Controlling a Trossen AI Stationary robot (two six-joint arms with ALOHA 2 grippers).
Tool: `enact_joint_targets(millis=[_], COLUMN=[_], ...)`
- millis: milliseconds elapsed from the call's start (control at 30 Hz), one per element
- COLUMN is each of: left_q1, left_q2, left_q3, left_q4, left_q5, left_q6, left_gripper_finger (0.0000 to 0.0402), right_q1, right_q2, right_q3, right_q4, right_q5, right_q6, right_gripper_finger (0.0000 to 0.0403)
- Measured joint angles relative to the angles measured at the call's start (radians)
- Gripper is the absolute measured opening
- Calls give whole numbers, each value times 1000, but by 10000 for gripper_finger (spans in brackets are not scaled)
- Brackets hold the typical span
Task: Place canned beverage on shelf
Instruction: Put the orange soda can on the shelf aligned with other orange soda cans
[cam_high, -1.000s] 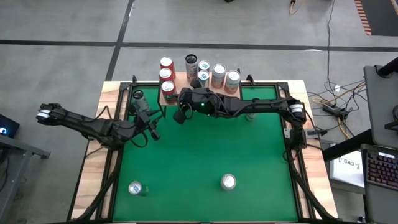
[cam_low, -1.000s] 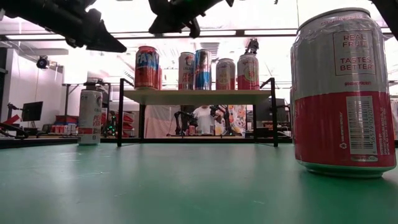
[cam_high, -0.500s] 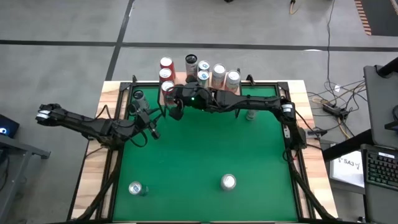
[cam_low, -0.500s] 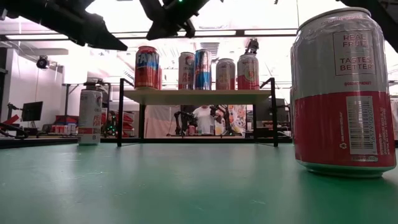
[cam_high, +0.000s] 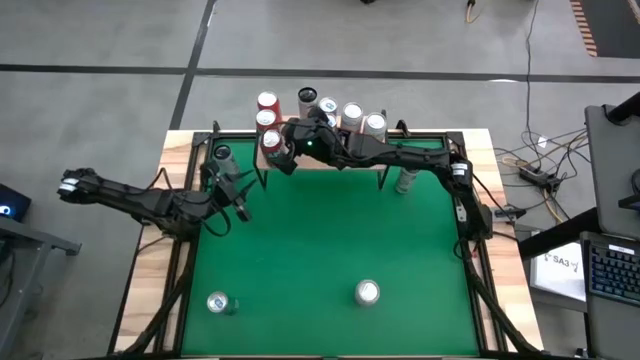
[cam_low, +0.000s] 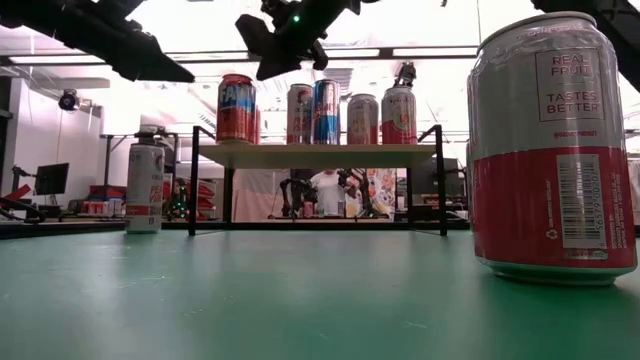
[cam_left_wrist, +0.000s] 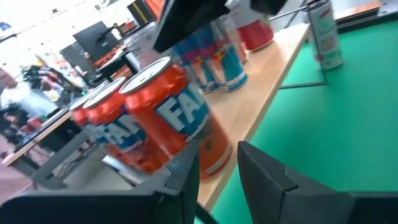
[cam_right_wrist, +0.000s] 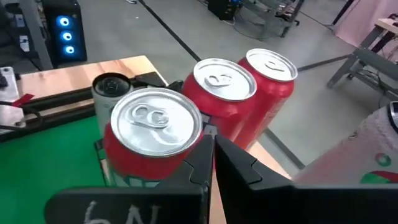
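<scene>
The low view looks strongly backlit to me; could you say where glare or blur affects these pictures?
Low view: bright ceiling glare leaves both arms as dark silhouettes, while the big red and silver can stays readable. Left wrist view: the orange cans are smeared. Right wrist view: the red cans' tops look sharp.

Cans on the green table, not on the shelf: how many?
4. Near-left can; near-centre can; can by the shelf's right end; can in the far-left corner. The right arm could hide another.
</scene>
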Motion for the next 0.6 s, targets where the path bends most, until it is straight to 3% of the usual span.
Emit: enact_joint_targets(millis=[167,600], left_q1=[0,0], left_q2=[-24,-28], left_q3=[0,0], left_q4=[-34,-48], left_q5=[-51,-53], left_q6=[-19,-36], left_gripper_finger=[91,91], right_q1=[-2,15], right_q2=[16,31], right_q3=[-3,-5], right_q4=[1,-1], right_q5=[-2,-12], right_q6=[14,54], right_gripper_finger=[9,9])
